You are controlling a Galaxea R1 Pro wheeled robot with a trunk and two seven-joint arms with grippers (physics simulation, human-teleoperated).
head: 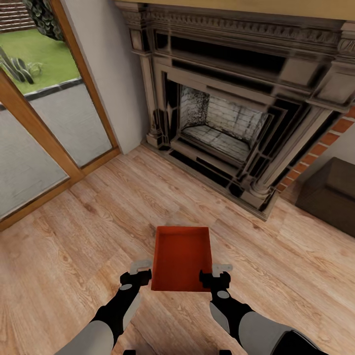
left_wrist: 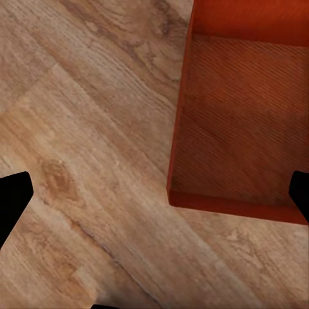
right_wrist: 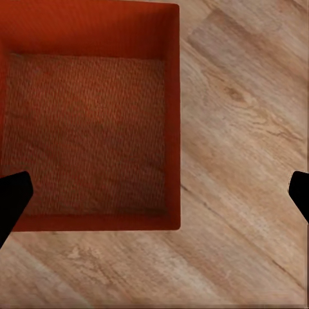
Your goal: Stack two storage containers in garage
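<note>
From the head, one storage container (head: 181, 257) sits on the wood plank floor (head: 74, 256) before the brick fireplace (head: 222, 123); the left gripper (head: 139, 270) and right gripper (head: 217, 274) flank its near corners, fingers spread, grasping nothing; from the left wrist, the container (left_wrist: 238, 122) lies just beyond one dark fingertip (left_wrist: 300, 193); from the right wrist, its open interior (right_wrist: 87, 129) appears, one fingertip (right_wrist: 11, 193) overlapping its wall.

An open orange-red rectangular storage container (right_wrist: 90, 122) with thin plain walls sits on light wood plank flooring (right_wrist: 244, 161), its textured base bare. Two dark fingertips (right_wrist: 11, 199) of the right gripper (right_wrist: 154, 196) stand wide apart, seemingly clear of it.
</note>
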